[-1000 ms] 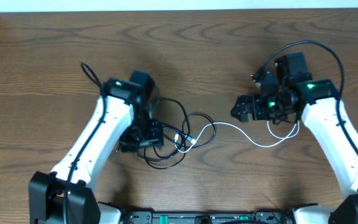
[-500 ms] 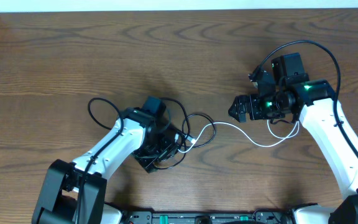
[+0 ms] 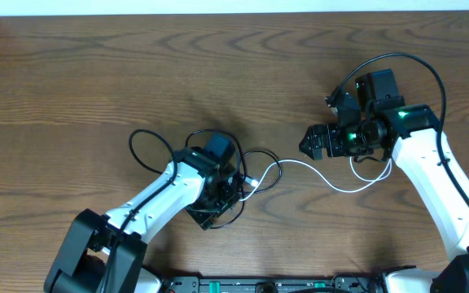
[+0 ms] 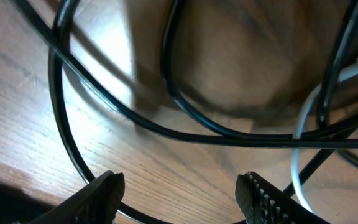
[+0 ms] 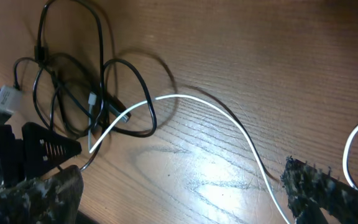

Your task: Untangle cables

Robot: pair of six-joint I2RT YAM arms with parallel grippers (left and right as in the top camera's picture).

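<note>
The cables lie in a tangle at the table's middle: black loops [image 3: 255, 167] with a white cable [image 3: 332, 181] running out of them to the right. My left gripper [image 3: 216, 200] hovers low over the tangle's left part. In the left wrist view it [image 4: 182, 200] stands open over bare wood, with black cables [image 4: 185, 118] crossing just ahead and a white strand [image 4: 298, 134] at the right. My right gripper [image 3: 306, 143] is open, above and to the right of the tangle. In the right wrist view the white cable [image 5: 191, 99] arcs between its fingers [image 5: 319, 186], untouched, and the black loops [image 5: 73, 93] lie far left.
The left arm's own thick black wire [image 3: 146, 150] loops out beside its elbow, and the right arm's wire [image 3: 418, 63] arches over its wrist. A white plug end [image 5: 4, 99] shows in the tangle's right part. The table's far edge [image 3: 218, 8] runs along the top.
My left arm has swung right and down onto the black loops, its wire loop trailing along, and its jaws have narrowed slightly. The right arm has barely moved.
</note>
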